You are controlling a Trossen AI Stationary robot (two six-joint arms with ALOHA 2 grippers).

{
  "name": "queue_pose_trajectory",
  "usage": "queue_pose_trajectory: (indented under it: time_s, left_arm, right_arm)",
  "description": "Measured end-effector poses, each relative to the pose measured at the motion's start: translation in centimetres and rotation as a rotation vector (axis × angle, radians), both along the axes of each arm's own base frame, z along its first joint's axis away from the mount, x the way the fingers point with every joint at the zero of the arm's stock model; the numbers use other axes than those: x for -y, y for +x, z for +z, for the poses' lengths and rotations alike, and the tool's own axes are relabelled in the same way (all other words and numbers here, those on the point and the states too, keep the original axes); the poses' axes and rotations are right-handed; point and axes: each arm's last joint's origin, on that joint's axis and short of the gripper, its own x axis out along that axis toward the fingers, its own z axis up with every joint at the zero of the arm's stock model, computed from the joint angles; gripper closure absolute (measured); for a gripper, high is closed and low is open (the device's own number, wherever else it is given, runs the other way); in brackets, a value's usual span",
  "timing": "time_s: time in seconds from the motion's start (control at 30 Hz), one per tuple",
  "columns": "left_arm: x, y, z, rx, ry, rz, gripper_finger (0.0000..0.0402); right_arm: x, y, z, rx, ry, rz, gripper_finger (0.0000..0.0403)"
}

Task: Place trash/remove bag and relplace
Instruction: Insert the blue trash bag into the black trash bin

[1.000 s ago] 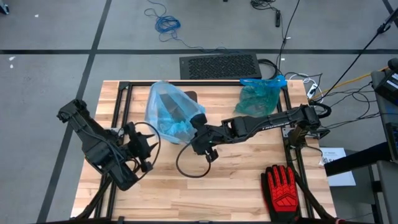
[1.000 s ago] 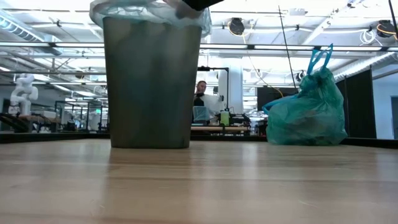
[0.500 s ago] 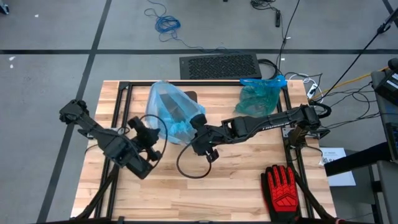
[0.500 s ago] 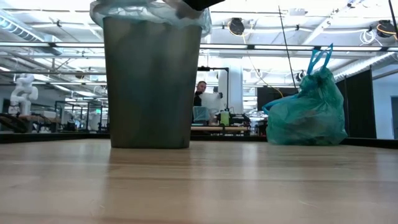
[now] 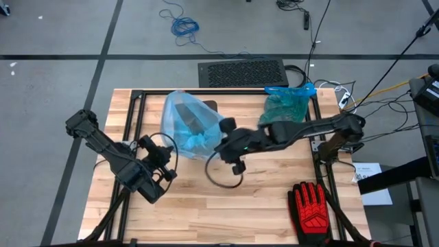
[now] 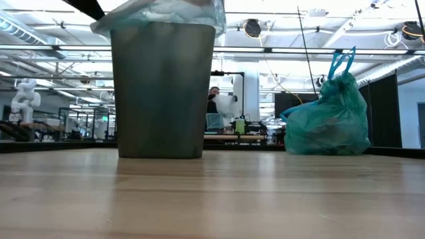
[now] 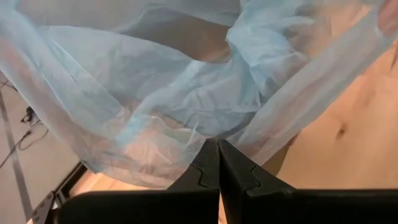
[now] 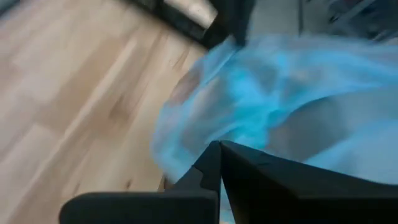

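gripping the light blue bag liner (image 5: 184, 123) from opposite sides, both hands were fully closed on its film. the left hand (image 5: 167, 152) sat at the liner's near-left side, its fingers (image 7: 219, 163) pressed together with the blue plastic bunched just ahead of the tips. the right hand (image 5: 225, 127) was at the liner's right side, its fingers (image 8: 219, 163) likewise closed at the edge of the blue film. the liner was draped over the rim of the grey trash bin (image 6: 163, 89), which stood near the far edge of the surface (image 5: 267, 206), left of centre. a tied teal bag (image 5: 285, 106) rested at the far edge toward the right corner, apart from the bin. a red-and-black glove (image 5: 312, 206) lay at the near right corner. no loose trash scraps were visible on the surface.
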Motion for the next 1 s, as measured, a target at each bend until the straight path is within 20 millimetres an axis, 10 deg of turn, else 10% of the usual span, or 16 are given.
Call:
queue_pose_trajectory:
  time_s: [0.23, 0.6, 1.0]
  left_arm:
    - [-0.1, 0.1, 0.1, 0.026, 0.022, 0.0, 0.0401]
    - [-0.1, 0.4, 0.1, 0.066, -0.002, 0.024, 0.0401]
    - [-0.4, 0.8, 0.1, 0.087, -0.02, 0.046, 0.0401]
  right_arm:
    - [5.5, -0.2, 3.0, 0.195, 0.09, -0.115, 0.0403]
    - [18.6, 1.6, -1.9, 0.116, 0.236, -0.373, 0.0403]
    - [22.0, 2.4, -5.3, 0.038, 0.319, -0.406, 0.0403]
